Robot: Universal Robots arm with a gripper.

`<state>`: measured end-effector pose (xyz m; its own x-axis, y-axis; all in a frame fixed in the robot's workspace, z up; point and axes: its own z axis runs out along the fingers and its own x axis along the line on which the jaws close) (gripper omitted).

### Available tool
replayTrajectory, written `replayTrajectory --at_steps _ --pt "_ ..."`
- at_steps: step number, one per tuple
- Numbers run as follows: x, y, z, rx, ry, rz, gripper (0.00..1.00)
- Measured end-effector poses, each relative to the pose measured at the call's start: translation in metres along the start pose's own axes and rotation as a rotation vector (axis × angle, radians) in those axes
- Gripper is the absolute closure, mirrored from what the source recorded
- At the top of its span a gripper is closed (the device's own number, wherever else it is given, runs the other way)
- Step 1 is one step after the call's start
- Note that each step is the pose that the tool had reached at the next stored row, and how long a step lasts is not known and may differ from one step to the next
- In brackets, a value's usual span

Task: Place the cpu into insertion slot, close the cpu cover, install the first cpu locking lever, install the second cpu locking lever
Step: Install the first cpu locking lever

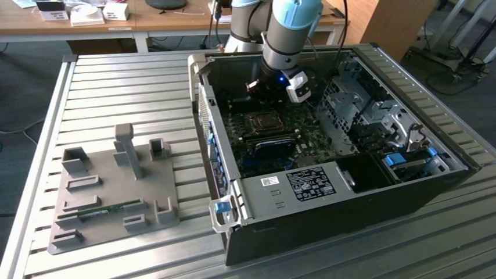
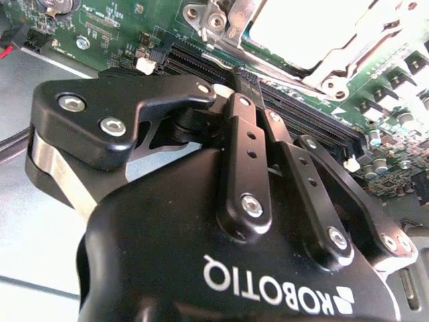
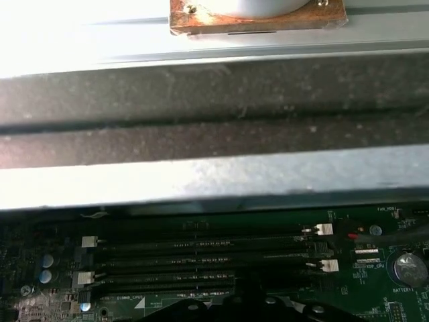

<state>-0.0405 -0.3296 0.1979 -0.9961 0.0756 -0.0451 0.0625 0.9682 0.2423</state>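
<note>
In the exterior view the open computer case (image 1: pixel 326 232) lies on the slatted table, and my gripper (image 1: pixel 262 88) hangs inside it, just beyond the insertion slot (image 1: pixel 268 121) on the green motherboard (image 1: pixel 310 136). The second wrist view has the black fingers (image 2: pixel 242 134) meeting at their tips, so my gripper (image 2: pixel 247 82) is shut with nothing seen in it, close above the long black memory slots (image 2: pixel 301 121). Past the tips, the cpu (image 2: pixel 301 23) shines bright silver inside the silvery cpu cover (image 2: pixel 348 57) frame. The levers I cannot make out clearly.
A grey fixture plate (image 1: pixel 116 186) with upright posts and a green memory stick (image 1: pixel 101 210) lies on the table at the exterior view's left. Drive bays and cables (image 1: pixel 372 116) crowd the case's other side. The first wrist view has memory slots (image 3: pixel 201 261) below the case wall (image 3: pixel 214 181).
</note>
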Motion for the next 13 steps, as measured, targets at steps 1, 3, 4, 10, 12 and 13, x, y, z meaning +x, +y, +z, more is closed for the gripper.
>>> replayTrajectory --at_steps 1,3,4,10,12,13 --pt "0.0000 0.0001 0.0001 -0.0002 -0.0001 0.000 0.89" --pt "0.0001 0.0003 0.0001 0.0000 -0.0004 0.001 0.89" --pt "0.0003 0.0006 0.0002 0.0001 -0.0006 0.002 0.89" --pt "0.0010 0.0013 0.0004 0.0001 -0.0018 0.007 0.89" --pt "0.0011 0.0013 0.0004 0.0002 -0.0021 0.008 0.89" --pt "0.0011 0.0013 0.0004 0.0002 -0.0021 0.008 0.89"
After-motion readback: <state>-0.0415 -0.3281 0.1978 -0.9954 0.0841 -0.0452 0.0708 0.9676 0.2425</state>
